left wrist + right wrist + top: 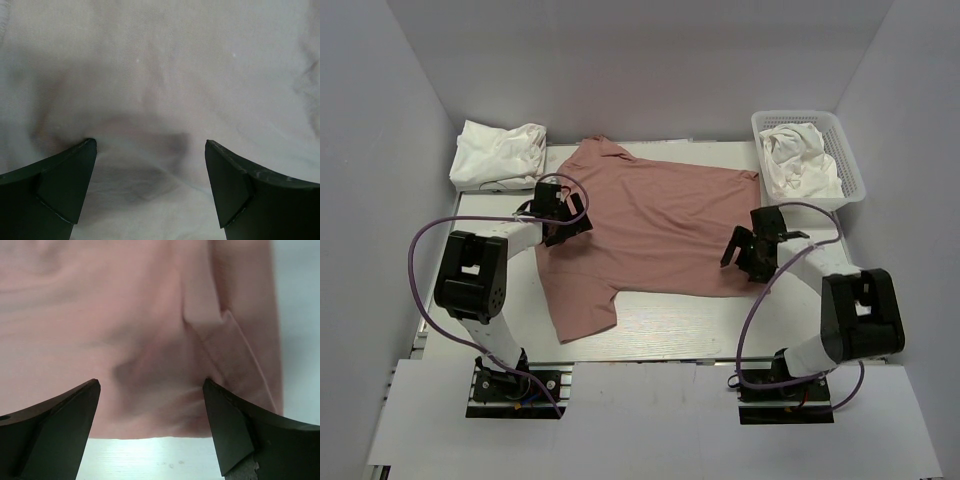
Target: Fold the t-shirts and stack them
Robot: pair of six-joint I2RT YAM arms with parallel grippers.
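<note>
The dusty-pink t-shirt [650, 225] lies spread flat on the table, one sleeve toward the front left; its print is not visible. My left gripper [575, 222] is open and low over the shirt's left edge. In the left wrist view its jaws [150, 150] stand wide apart over pale, faintly pink cloth [160, 75]. My right gripper [732, 255] is open at the shirt's right hem. In the right wrist view its jaws [150, 390] straddle the pink hem [125, 315], with bare table just below. A white t-shirt [498, 152] lies roughly folded at the back left.
A white plastic basket [850, 165] at the back right holds crumpled white shirts [798, 160]. White walls close in the table on the left, back and right. Bare table [670, 325] shows in front of the pink shirt.
</note>
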